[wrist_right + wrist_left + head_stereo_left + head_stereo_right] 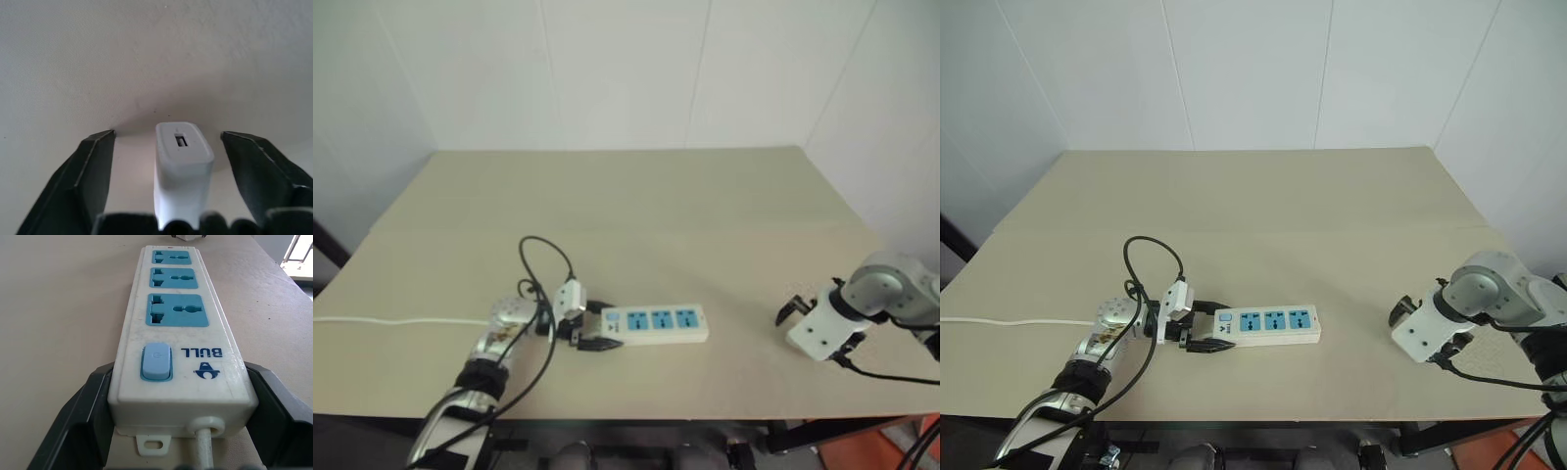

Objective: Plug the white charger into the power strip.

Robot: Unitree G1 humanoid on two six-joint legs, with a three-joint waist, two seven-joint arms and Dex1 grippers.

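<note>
Left hand (1206, 326) lies low and level on the beige counter (1263, 215), clamped on the switch end of the long white plastic power strip (1268, 326). Right hand (166, 142) points down, fingers apart, small white boxy charger (182, 164) standing between them, untouched.

White charger (182, 169): lower end hidden behind the right gripper's (168, 139) base, prongs not visible. Power strip (178, 340): far end fully in view; its cord (204, 445) runs out of frame.
</note>
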